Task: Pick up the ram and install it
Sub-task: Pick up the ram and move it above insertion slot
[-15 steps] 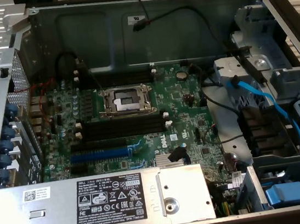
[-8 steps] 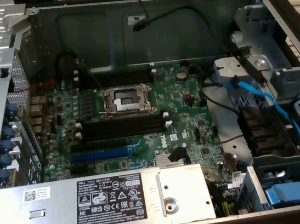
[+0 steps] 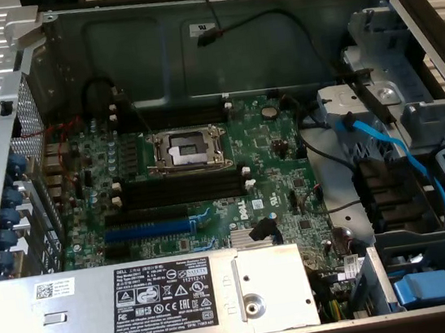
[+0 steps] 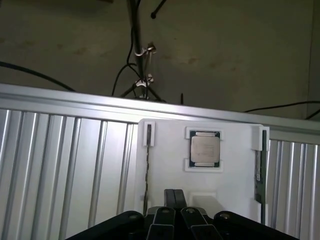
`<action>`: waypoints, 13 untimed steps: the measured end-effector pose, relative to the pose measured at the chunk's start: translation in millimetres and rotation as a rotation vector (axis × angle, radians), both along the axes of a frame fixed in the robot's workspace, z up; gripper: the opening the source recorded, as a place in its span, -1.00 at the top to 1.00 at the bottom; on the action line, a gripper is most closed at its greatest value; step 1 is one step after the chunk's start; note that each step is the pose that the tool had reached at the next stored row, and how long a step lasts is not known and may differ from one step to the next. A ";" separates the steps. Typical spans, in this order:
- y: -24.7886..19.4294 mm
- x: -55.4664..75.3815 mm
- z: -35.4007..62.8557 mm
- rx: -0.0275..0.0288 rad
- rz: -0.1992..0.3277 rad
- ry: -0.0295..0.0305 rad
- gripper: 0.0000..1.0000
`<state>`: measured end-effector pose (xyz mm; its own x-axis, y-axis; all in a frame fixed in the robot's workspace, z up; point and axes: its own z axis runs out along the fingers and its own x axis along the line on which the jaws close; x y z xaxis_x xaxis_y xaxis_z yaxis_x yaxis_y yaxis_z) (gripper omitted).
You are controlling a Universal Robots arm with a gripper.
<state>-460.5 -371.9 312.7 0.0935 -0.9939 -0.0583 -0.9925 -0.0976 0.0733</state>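
Observation:
In the wrist view a white holder (image 4: 230, 170) lies on a ribbed metal surface. A ram stick (image 4: 258, 167) stands on edge in the holder's one side slot, and another thin stick (image 4: 148, 165) stands in the opposite slot. A square silver processor chip (image 4: 205, 149) sits between them. My gripper (image 4: 175, 196) hangs over the holder's near edge, between the two sticks, shut with nothing between its fingers. In the exterior view the green motherboard (image 3: 272, 168) lies in the open computer case, with long black slots (image 3: 180, 190) beside the bare processor socket (image 3: 186, 148).
The case's metal walls (image 3: 229, 26) ring the board. A power supply box (image 3: 142, 304) covers the near edge, a blue slot (image 3: 147, 226) lies beside it, and drive bays with a blue cable (image 3: 393, 152) fill the exterior view's right. Dark cables (image 4: 135, 75) hang behind the ribbed surface.

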 end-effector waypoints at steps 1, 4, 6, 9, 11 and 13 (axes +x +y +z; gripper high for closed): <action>-0.5 0.2 -0.9 0.0002 0.000 0.0002 0.80; -1.9 1.8 -5.7 0.0013 0.000 0.0000 0.80; -2.4 2.9 -9.4 0.0013 0.000 0.0000 0.80; -2.8 3.1 -14.7 0.0013 0.000 0.0000 0.80; -2.9 3.2 -18.4 0.0014 0.000 0.0000 0.80; -2.3 2.6 -22.0 0.0014 0.001 0.0000 0.80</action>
<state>-457.9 -374.2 290.8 0.0941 -0.9938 -0.0598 -0.9925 -0.0984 0.0732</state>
